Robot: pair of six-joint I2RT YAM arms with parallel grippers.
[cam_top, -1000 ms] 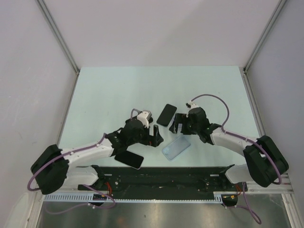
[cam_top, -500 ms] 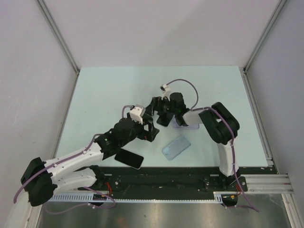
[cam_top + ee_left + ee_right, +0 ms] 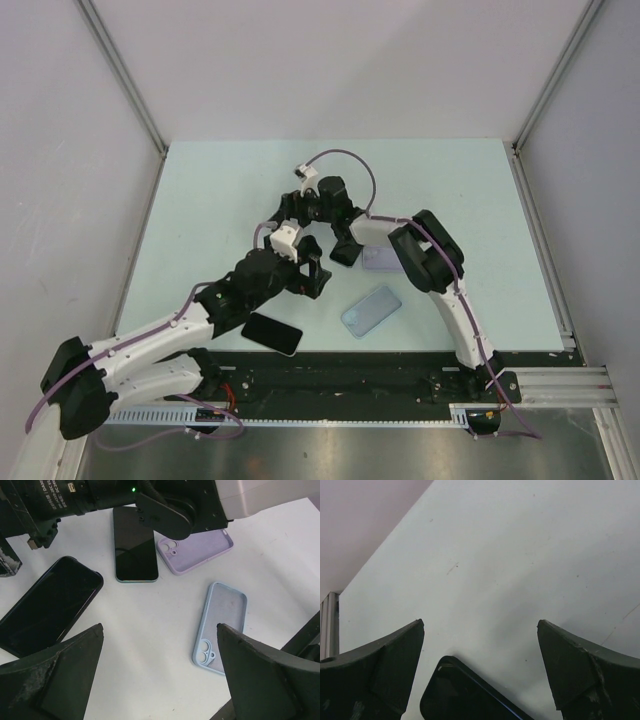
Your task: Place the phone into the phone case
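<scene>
A black phone with a pale rim (image 3: 134,545) lies face up beside an empty purple case (image 3: 197,550). An empty light blue case (image 3: 221,627) lies nearer, inside up. A second dark phone (image 3: 47,605) lies to the left. In the top view the phone (image 3: 345,252), the purple case (image 3: 380,260) and the blue case (image 3: 371,308) sit mid-table. My left gripper (image 3: 312,278) is open and empty above bare table (image 3: 160,630). My right gripper (image 3: 300,205) is open and empty (image 3: 480,625), just over a corner of the dark phone (image 3: 470,695).
A third black phone (image 3: 272,333) lies near the front edge by the left arm. The right arm (image 3: 420,250) stretches across the table over the purple case. Grey walls close in the table at the back and sides.
My right arm has swung left across the table, past the pale-rimmed phone, uncovering the purple case. My left arm has lifted a little. The cases and phones have not moved.
</scene>
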